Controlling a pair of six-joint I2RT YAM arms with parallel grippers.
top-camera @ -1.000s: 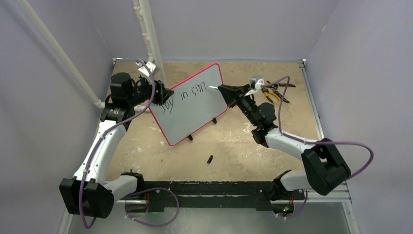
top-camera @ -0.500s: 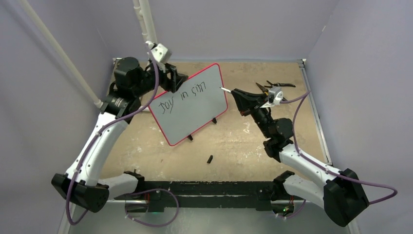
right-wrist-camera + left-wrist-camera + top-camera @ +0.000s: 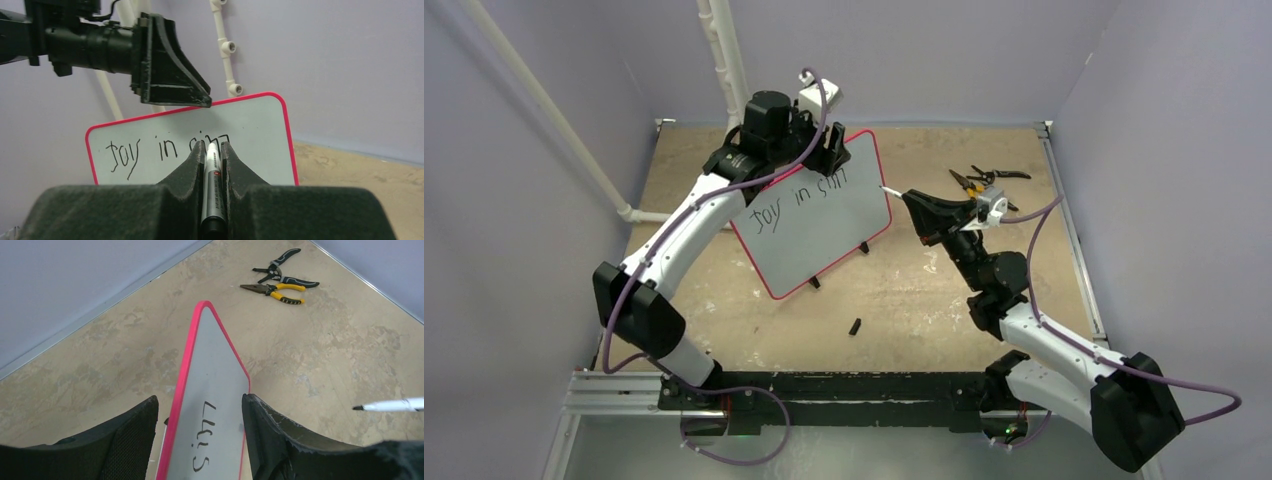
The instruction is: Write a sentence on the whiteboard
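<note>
The whiteboard (image 3: 819,225) stands tilted on its two black feet, its red-pink rim facing me. The sentence (image 3: 799,200) reads "Joy in sim" in one black line. My left gripper (image 3: 832,150) is open and straddles the board's top edge; in the left wrist view its fingers (image 3: 130,435) flank the board (image 3: 215,390). My right gripper (image 3: 916,205) is shut on a white marker (image 3: 890,190), tip just right of the board and apart from it. The right wrist view shows the marker (image 3: 212,170) between the jaws, the board (image 3: 255,135) and the writing (image 3: 165,147) beyond.
Two pairs of pliers (image 3: 984,182) lie at the back right, also in the left wrist view (image 3: 280,282). A small black cap (image 3: 855,326) lies on the table in front of the board. A white pipe (image 3: 724,60) runs up the back wall. Purple walls enclose the table.
My left arm has swung from the board's left edge up and right to its top edge. My right gripper has drawn the marker back off the board to the right.
</note>
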